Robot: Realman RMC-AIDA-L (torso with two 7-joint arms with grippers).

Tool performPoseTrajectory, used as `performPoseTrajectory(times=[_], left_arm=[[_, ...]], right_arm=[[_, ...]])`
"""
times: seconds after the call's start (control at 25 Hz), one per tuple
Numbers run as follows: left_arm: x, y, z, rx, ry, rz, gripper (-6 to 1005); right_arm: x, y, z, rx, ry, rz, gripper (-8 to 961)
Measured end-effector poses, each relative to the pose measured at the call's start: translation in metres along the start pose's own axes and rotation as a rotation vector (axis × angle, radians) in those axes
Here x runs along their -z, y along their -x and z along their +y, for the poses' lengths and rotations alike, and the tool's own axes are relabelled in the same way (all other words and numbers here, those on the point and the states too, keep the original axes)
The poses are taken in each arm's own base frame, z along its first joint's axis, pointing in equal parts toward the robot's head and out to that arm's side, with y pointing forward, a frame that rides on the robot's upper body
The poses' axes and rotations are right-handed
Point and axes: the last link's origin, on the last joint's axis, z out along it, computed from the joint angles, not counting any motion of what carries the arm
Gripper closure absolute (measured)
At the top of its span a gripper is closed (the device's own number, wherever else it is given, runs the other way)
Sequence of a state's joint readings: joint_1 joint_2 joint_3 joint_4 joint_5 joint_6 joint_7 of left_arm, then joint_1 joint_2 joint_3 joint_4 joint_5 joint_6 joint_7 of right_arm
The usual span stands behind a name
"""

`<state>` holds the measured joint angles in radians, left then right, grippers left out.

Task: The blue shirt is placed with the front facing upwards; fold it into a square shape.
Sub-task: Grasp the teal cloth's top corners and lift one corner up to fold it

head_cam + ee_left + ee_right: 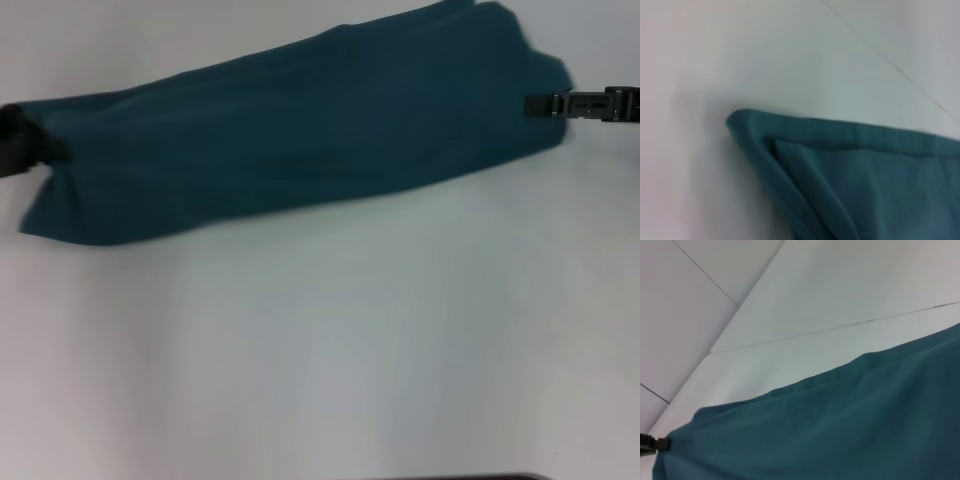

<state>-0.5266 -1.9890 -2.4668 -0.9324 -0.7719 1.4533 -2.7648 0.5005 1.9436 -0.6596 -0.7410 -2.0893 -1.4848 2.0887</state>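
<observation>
The blue shirt is folded into a long dark teal band, stretched slantwise across the far part of the white table. Its lettering and tag are hidden. My left gripper is at the band's left end, where the cloth bunches into it. My right gripper is at the band's right end, its thin black fingers together on the cloth edge. The left wrist view shows a folded, layered corner of the shirt over the table. The right wrist view shows the shirt running away to the left gripper.
The white table surface fills the near half of the head view. A seam between table panels runs behind the shirt. A dark edge shows at the very front of the head view.
</observation>
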Motion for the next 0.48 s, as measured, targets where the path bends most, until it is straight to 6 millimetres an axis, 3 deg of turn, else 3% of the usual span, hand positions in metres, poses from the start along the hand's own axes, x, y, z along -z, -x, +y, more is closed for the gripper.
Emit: performPoseTrajectory(times=[0.28,0.48], left_arm=[[0.034,-0.02,-0.026,-0.008,-0.081,0.046,982],[0.049,-0.034,-0.028,-0.057,-0.077,0.105,982]], right_arm=[[-0.001,0.002,0.001,-0.002,0.003,0.0,77],[-0.002,0.001,0.001,-0.005,0.004,0.0,78]])
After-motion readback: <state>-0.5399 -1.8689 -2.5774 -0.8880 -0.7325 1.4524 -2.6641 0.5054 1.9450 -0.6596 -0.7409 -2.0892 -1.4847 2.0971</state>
